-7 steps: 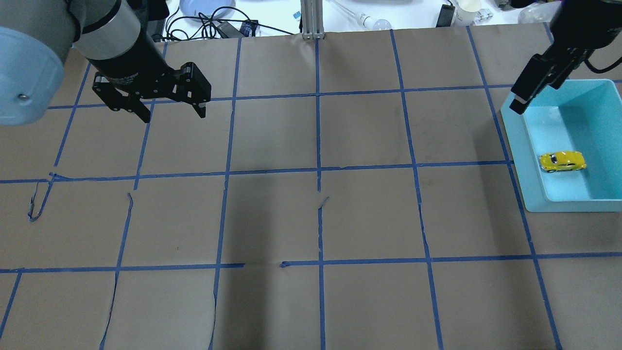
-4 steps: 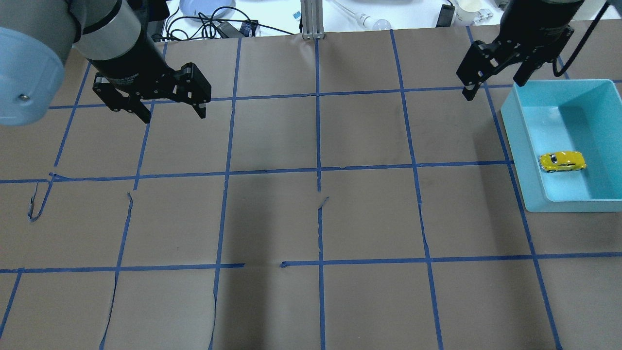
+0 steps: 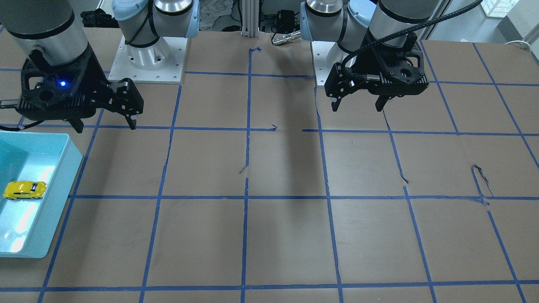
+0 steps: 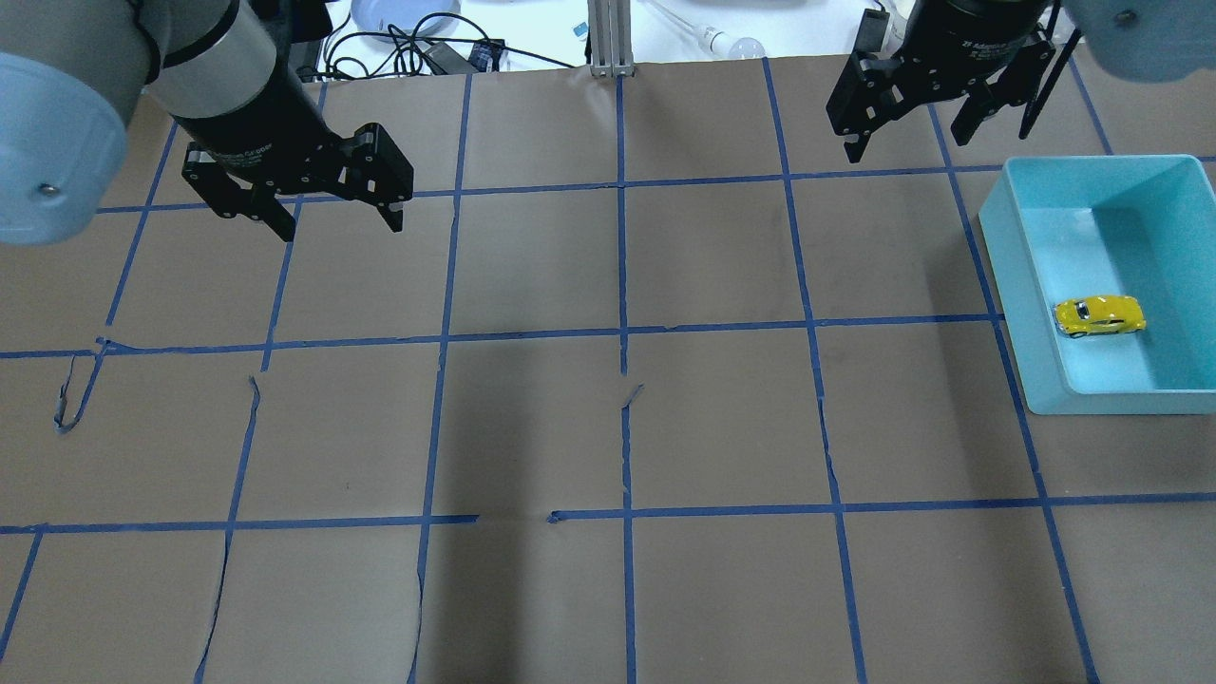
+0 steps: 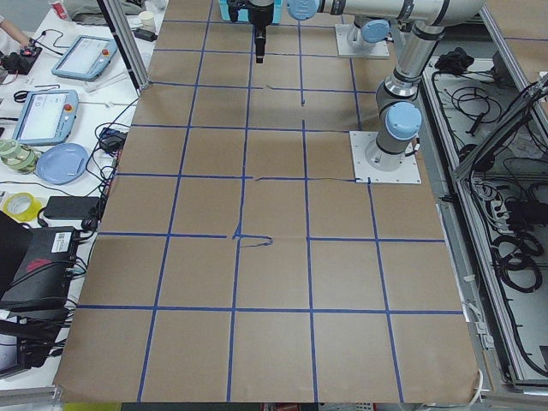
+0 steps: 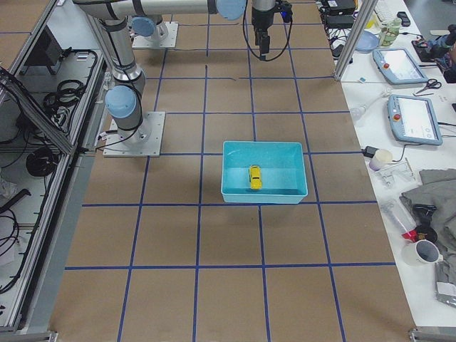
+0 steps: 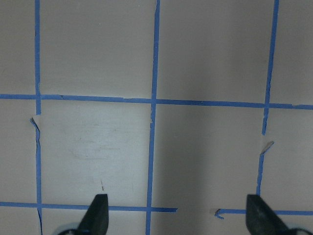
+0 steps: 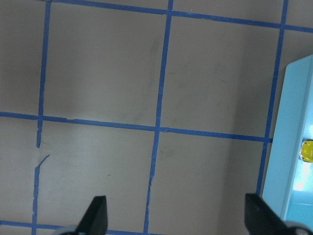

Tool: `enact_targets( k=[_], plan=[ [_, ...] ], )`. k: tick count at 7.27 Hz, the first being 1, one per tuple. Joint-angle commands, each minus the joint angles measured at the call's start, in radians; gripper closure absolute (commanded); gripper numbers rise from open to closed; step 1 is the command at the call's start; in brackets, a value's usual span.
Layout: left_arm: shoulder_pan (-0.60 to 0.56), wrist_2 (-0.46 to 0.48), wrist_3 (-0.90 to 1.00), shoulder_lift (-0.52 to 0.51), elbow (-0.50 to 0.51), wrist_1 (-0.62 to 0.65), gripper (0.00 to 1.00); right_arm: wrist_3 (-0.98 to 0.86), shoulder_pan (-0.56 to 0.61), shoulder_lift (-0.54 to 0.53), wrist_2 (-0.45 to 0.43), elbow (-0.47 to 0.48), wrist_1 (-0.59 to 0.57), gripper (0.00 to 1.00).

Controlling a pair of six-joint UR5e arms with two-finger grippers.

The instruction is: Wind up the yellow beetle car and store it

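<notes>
Car (image 4: 1099,316) sits in bin (image 4: 1016,285) on tabletop (image 4: 722,427). Left hand (image 4: 339,226) & right hand (image 4: 905,147) both released, empty, above tabletop; right hand near bin, not touching.

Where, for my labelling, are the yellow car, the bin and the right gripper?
yellow car (image 4: 1102,314), overhead view, roof.
bin (image 4: 1015,285), overhead view, left wall.
right gripper (image 4: 905,147), overhead view, between fingertips.

White lettering on the body of the black two-finger right gripper (image 4: 904,147), seen in the overhead view, read about "2F Adaptive", its remainder too small to tell. The black two-finger left gripper (image 4: 340,226) bore a similar white line, too blurred to read
</notes>
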Motion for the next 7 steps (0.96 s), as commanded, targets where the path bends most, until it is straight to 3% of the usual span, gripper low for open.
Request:
enact_targets(
  k=[1, 7],
  plan=[
    [0.0, 0.002, 0.0, 0.0, 0.0, 0.0, 0.0, 0.11, 0.001, 0.0, -0.001, -0.003, -0.003, 0.0],
    [0.0, 0.0, 0.0, 0.0, 0.0, 0.0, 0.0, 0.14, 0.005, 0.002, 0.007, 0.006, -0.007, 0.0]
  ],
)
